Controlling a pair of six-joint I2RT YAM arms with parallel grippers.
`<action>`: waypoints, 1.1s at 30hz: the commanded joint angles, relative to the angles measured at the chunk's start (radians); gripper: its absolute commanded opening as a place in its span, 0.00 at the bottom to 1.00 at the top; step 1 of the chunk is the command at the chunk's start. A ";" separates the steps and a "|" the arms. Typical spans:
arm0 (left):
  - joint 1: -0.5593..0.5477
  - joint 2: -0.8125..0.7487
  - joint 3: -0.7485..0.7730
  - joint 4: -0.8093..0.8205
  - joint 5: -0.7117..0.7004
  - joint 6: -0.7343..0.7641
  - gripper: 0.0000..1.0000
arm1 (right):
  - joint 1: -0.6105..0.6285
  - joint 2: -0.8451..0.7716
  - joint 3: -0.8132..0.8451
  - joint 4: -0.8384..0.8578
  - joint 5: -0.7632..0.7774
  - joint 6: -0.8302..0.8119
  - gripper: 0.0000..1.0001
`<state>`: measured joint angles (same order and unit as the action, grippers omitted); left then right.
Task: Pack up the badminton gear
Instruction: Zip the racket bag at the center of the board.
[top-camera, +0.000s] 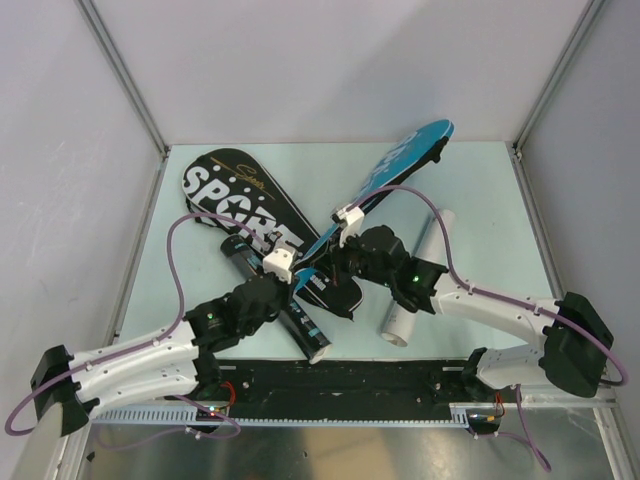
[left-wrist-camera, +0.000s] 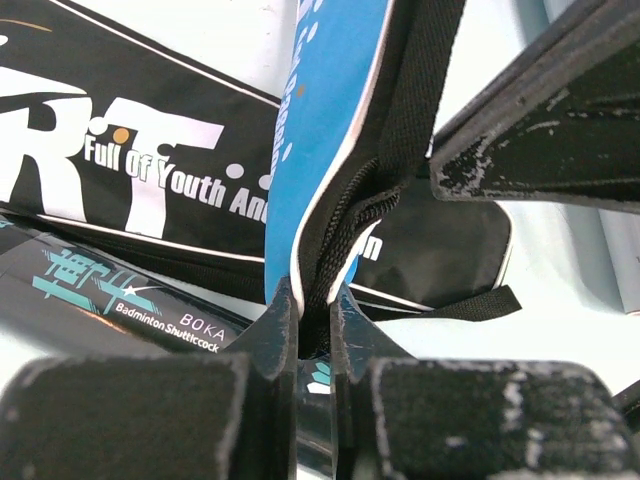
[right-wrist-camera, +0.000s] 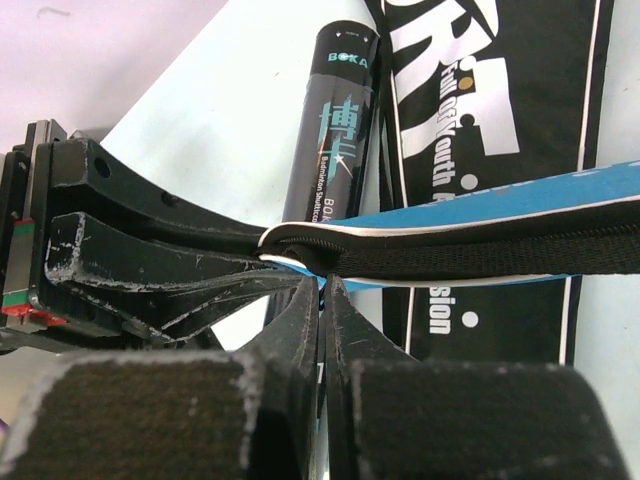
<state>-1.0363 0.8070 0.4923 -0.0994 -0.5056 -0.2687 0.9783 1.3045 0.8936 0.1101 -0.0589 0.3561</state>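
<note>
The blue racket cover (top-camera: 400, 165) lies aslant from the table's middle toward the far right, its near end raised over the black "SPORT" cover (top-camera: 235, 195). My left gripper (top-camera: 298, 278) is shut on that near end, pinching the blue cover's zip edge (left-wrist-camera: 320, 120) between its fingertips (left-wrist-camera: 282, 310). My right gripper (top-camera: 322, 262) meets it from the right. Its jaws are shut, tips pressed up against the underside of the blue cover's (right-wrist-camera: 500, 205) black-edged rim; what they pinch, if anything, is hidden. A black shuttlecock tube (top-camera: 305, 325) lies under the left gripper.
A white tube (top-camera: 420, 280) lies right of the covers, pointing to the near edge. The black cover (right-wrist-camera: 490, 100) and the black tube (right-wrist-camera: 335, 140) lie beneath both grippers. Grey walls close the table on the left, right and far sides.
</note>
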 joint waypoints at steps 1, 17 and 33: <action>0.038 -0.026 0.085 0.201 -0.023 -0.017 0.00 | 0.103 -0.034 -0.007 0.060 -0.215 0.094 0.00; 0.048 -0.041 0.062 0.224 0.012 -0.007 0.00 | 0.070 -0.067 0.006 0.044 -0.215 0.100 0.19; 0.072 -0.101 0.035 0.224 0.167 0.091 0.00 | -0.256 -0.118 0.164 -0.254 -0.458 -0.339 0.52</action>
<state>-0.9718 0.7418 0.4976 -0.0296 -0.3992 -0.2169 0.7631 1.1591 1.0042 -0.1020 -0.4030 0.2413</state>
